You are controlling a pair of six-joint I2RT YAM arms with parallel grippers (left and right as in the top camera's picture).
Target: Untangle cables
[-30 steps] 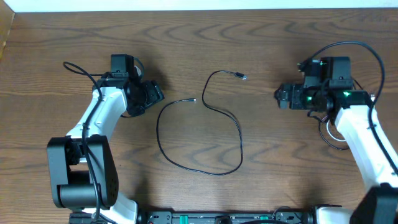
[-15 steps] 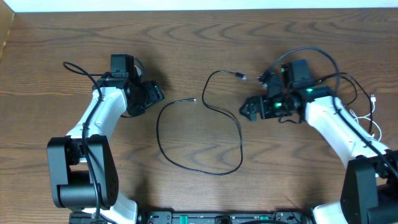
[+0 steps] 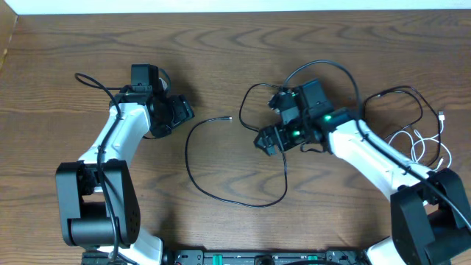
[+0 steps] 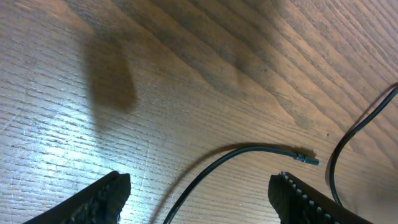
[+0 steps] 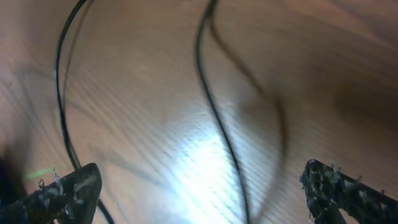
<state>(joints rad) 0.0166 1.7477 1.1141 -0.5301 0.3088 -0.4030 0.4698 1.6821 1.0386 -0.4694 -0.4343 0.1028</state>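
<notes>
**Right gripper over the loop's right-hand strand**

The black cable (image 3: 186,151) lies on the table (image 3: 88,44) as one open loop between the two arms. The right gripper (image 3: 266,140) stands directly over the loop's right-hand strand. In the right wrist view that strand passes between the two fingers. Its long axis is roughly square to the line on which the jaws close. A second strand lies off to the left of that view. The view is blurred, so contact cannot be confirmed, but the gripper appears to hang above the cable. Its jaws are spread fully and hold nothing.

The left gripper (image 3: 184,110) is also spread wide and is empty. The cable's free plug (image 4: 306,160) lies just ahead of it, toward its right finger and clear of both fingers.

The right arm is the nearer to a graspable length. Judgement: a straight descent would place the strand between the fingers without any turn of the wrist. A white cable (image 3: 441,115) lies loose beside the right arm, well apart from the loop.
</notes>
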